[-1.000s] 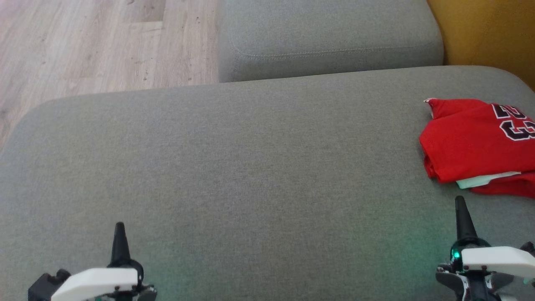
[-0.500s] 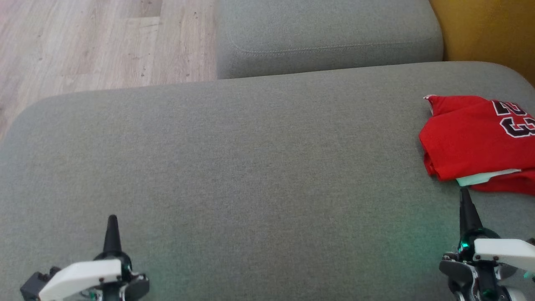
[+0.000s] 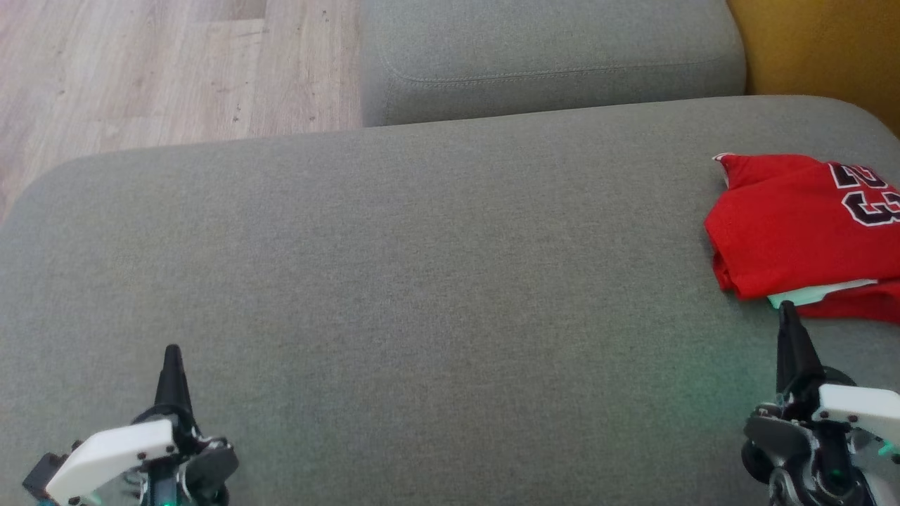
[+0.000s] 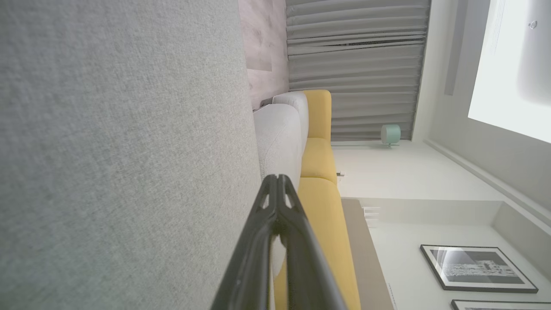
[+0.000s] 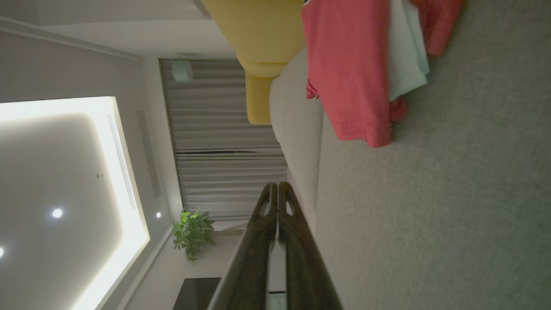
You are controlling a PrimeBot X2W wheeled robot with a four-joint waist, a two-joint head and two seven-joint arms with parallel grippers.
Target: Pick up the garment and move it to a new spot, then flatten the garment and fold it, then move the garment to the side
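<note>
Now the folded red garment [image 3: 794, 232] is lying at the right end of the grey cushion [image 3: 422, 267], a pale layer peeking from its near hem. The right gripper [image 3: 787, 309], fingers pressed together, is pointing at that hem, just beside it; the left gripper [image 3: 171, 351], likewise closed, is sitting well apart.

A broad grey cushion [image 3: 436, 281] carries one thing – a folded red garment [image 3: 794, 232], lying just ahead of the right gripper [image 3: 787, 313] and far right of the left gripper [image 3: 172, 355].
</note>
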